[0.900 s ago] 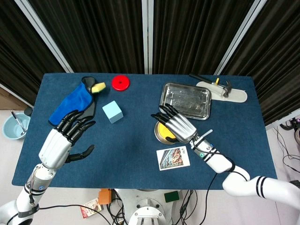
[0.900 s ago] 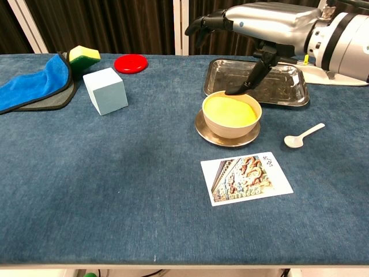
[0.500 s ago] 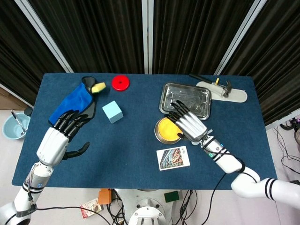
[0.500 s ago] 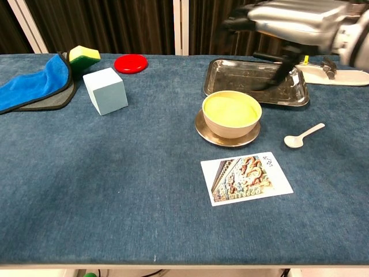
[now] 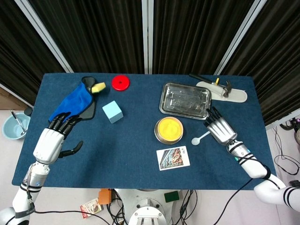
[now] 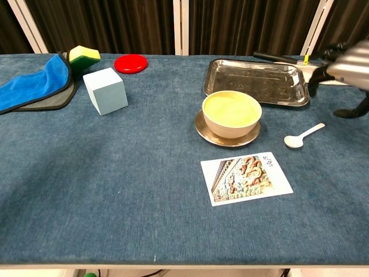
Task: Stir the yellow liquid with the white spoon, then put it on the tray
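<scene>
1. Head view, task items: one white spoon (image 5: 200, 138) lies flat on the blue table (image 5: 140, 150), just right of one bowl of yellow liquid (image 5: 168, 130). One metal tray (image 5: 185, 101) lies on the far side of the bowl.
2. Head view, right hand (image 5: 220, 130): it is released, fingers spread, grasping nothing. It hovers just right of the spoon's handle; contact cannot be told.
3. Head view, left hand (image 5: 50, 140): it is released, fingers apart, at the near left of the table, well apart from the task items.
4. Head view, other items: one blue cloth (image 5: 70, 103), one yellow sponge (image 5: 98, 87), one red disc (image 5: 120, 82), one light blue cube (image 5: 112, 111) and one picture card (image 5: 173, 158).
5. Chest view: the spoon (image 6: 302, 136) rests right of the bowl (image 6: 231, 113), bowl end nearer. The tray (image 6: 253, 81) is beyond the bowl. The right hand (image 6: 349, 78) shows at the right edge, above the table. The card (image 6: 246, 178) lies near of the bowl.
</scene>
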